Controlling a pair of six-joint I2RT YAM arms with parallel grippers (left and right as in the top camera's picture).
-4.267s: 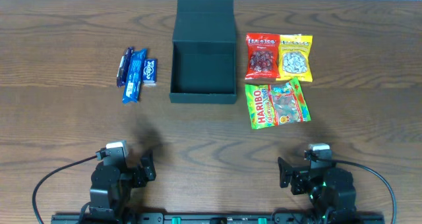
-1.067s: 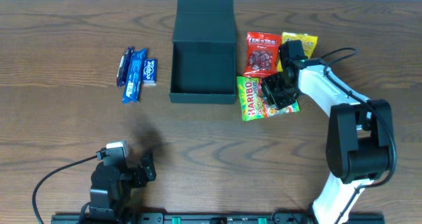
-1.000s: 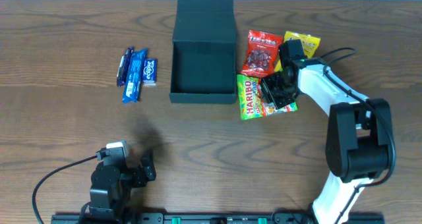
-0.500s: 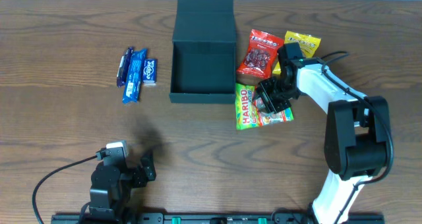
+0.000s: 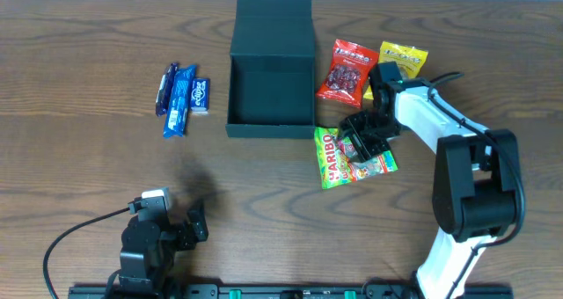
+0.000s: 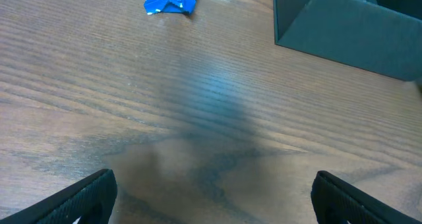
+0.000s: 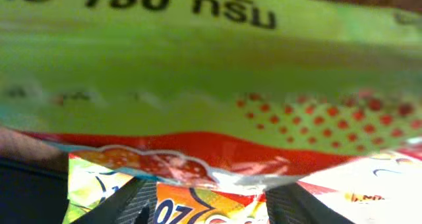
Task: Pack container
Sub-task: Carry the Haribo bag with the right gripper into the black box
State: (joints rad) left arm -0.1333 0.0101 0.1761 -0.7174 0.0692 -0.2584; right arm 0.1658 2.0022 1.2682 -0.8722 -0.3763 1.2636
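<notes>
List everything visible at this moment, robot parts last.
dark teal-black square box with a hinged flap lid: one, open, nothing inside, top centre
blue snack wrappers: three, left of the box
red snack packet: one, right of the box
yellow snack packet: one, right of the red packet
green Haribo gummy bag: one, off the box's front right corner
brown wooden table: one, under everything
left pincer: black, open, parked at the near edge
right pincer: black, on the white arm, over the Haribo bag; bag between its fingers
</notes>
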